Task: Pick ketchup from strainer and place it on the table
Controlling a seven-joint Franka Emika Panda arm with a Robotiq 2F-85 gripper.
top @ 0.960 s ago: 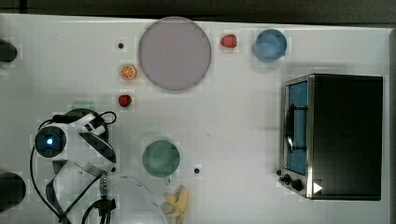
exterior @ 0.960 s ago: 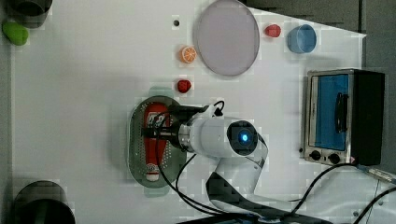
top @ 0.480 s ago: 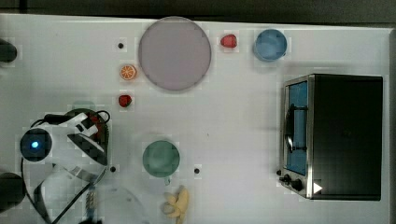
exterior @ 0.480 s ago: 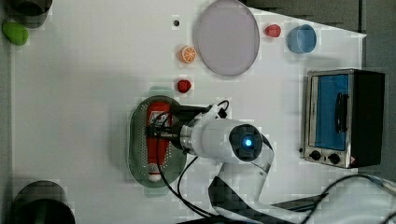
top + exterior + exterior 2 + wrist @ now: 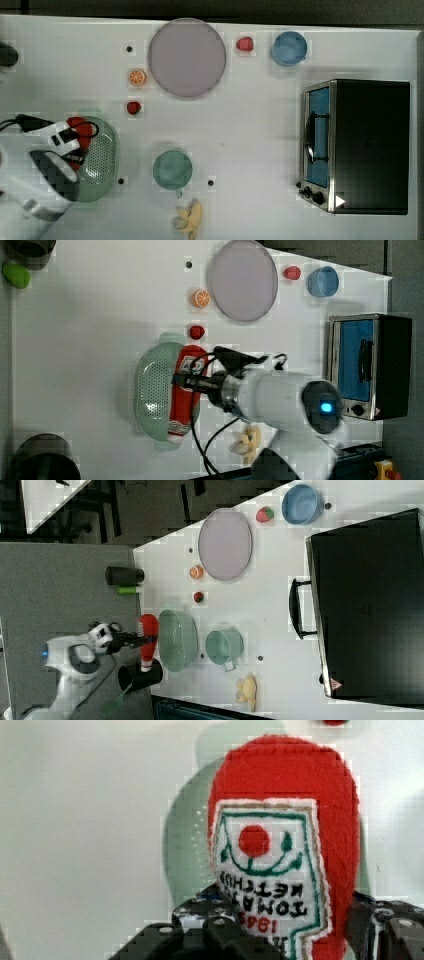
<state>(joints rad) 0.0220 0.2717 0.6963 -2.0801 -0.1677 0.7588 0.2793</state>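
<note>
My gripper (image 5: 290, 925) is shut on the ketchup (image 5: 285, 820), a red bottle with a white label gripped across its middle. In the left view the ketchup (image 5: 184, 395) hangs lengthwise over the right side of the pale green strainer (image 5: 150, 390), with the gripper (image 5: 189, 382) on it. The right view shows the ketchup (image 5: 148, 640) raised clear of the strainer (image 5: 179, 640), cap pointing down the picture. In the top view the arm covers most of the bottle (image 5: 80, 129) and part of the strainer (image 5: 102, 160). The white table (image 5: 250, 130) spreads all around.
Near the strainer are a teal cup (image 5: 172, 170), a strawberry (image 5: 133, 107), an orange slice (image 5: 137, 77) and a banana (image 5: 189, 217). A grey-lilac plate (image 5: 186, 57), a blue bowl (image 5: 289, 48) and a toaster oven (image 5: 360, 145) stand further off. A dark cup (image 5: 45, 460) marks a table corner.
The gripper has risen with the ketchup out of the strainer. The arm has shifted toward the top view's left, and the bottle looks larger in the left view.
</note>
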